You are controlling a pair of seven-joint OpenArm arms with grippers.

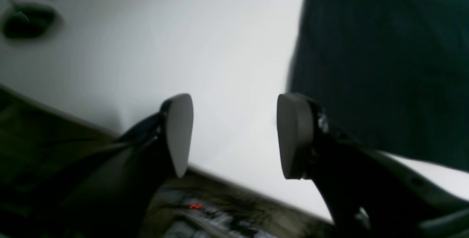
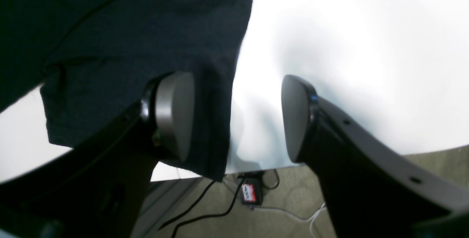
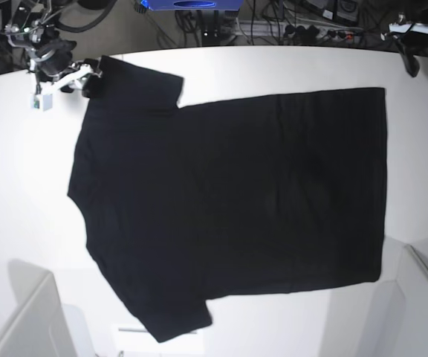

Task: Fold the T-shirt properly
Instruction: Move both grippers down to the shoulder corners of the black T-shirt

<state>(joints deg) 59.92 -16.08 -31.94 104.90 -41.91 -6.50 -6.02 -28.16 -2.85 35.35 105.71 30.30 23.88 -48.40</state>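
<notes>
The T-shirt (image 3: pixel 229 193) lies spread flat, plain black face up, across the white table (image 3: pixel 21 141), hem toward the left arm's side. Right gripper (image 2: pixel 236 117) sits jaws apart over a sleeve edge at the table rim, holding nothing; left gripper (image 1: pixel 234 135) also gapes, just beside the hem (slightly blurry). I'd pinch both corners evenly. No containers anywhere.
</notes>
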